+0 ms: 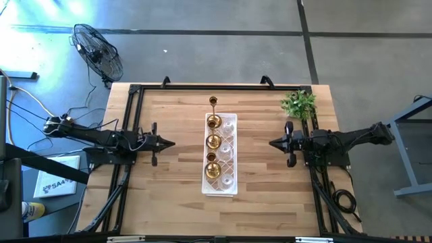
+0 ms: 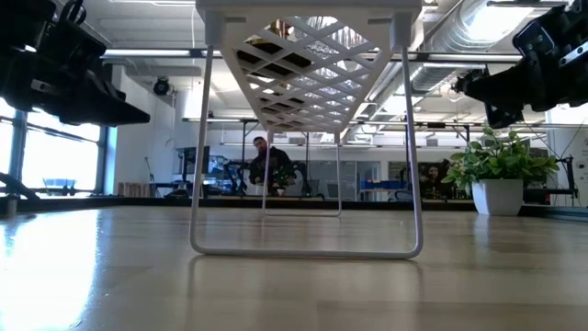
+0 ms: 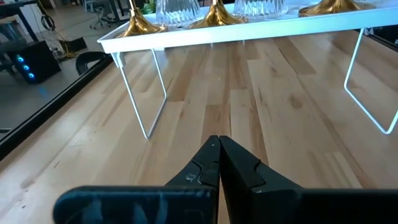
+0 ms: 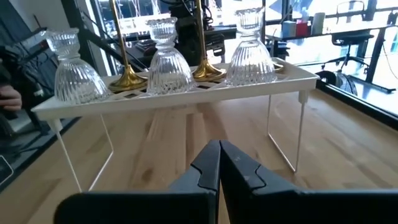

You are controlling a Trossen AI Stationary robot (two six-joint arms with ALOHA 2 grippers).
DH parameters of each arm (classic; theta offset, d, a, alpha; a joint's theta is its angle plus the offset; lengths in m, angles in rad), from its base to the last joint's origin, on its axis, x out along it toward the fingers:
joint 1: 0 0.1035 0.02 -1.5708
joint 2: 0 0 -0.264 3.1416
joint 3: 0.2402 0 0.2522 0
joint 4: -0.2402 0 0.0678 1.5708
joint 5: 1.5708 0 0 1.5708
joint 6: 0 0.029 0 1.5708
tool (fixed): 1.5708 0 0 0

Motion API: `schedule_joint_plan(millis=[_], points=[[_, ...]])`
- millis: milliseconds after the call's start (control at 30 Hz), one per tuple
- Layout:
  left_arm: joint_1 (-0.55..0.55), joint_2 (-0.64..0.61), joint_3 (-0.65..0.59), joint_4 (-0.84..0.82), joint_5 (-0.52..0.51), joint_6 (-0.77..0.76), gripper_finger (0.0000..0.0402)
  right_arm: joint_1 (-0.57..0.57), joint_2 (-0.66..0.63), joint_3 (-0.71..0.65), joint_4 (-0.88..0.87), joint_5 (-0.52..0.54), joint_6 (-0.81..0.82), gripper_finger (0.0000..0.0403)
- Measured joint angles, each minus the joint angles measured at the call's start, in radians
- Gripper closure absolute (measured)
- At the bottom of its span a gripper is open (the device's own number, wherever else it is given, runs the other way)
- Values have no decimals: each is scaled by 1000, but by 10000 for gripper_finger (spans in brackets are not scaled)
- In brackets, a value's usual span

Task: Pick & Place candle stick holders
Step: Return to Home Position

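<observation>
With left gripper (image 1: 173, 143) and right gripper (image 1: 271, 143) closed, empty, flanking the shelf (image 1: 219, 192), any inward swing could topple the holders (image 1: 213, 142).

gold candle stick holders (image 3: 140, 25): three
glass candle stick holders (image 4: 166, 67): three
white lattice shelf (image 3: 249, 34): one
potted plant (image 1: 299, 103): one
pincers: two, the left pincer (image 1: 172, 143) and the right pincer (image 1: 272, 143)
floor fan (image 1: 99, 52): one
people (image 2: 269, 165): at least two
</observation>
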Motion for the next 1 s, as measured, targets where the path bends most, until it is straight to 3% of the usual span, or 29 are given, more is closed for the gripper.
schedule_joint_plan(millis=[1000], points=[[0, 4, 0, 0, 4, -1, 401, 0, 0, 0, 16, -6, -42, 402]])
